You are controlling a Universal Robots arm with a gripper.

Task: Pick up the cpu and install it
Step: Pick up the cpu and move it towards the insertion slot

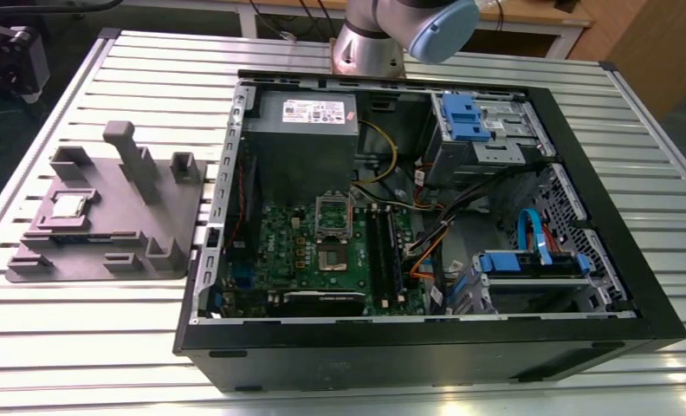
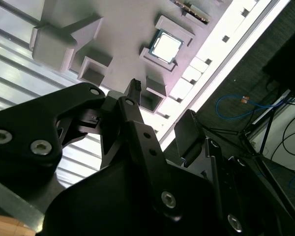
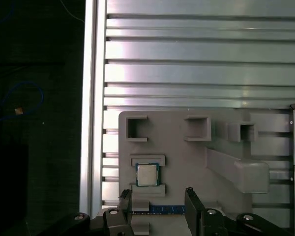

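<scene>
One cpu (image 1: pixel 68 205) lies flat in a walled pocket of the grey holder (image 1: pixel 135 224), near the table (image 1: pixel 89 347) edge at the exterior view's left, probably to keep it square for pickup. The gripper (image 3: pixel 160 209) hangs over the holder, spread and empty. Further right, the open computer case (image 1: pixel 436 347) exposes its socket (image 1: pixel 333 234).

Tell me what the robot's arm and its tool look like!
The arm is a shiny silver-grey tube with a rounded pale blue cap. The tool is black, built from chunky angular links dotted with silver screws, ending in two flat fingers.
</scene>
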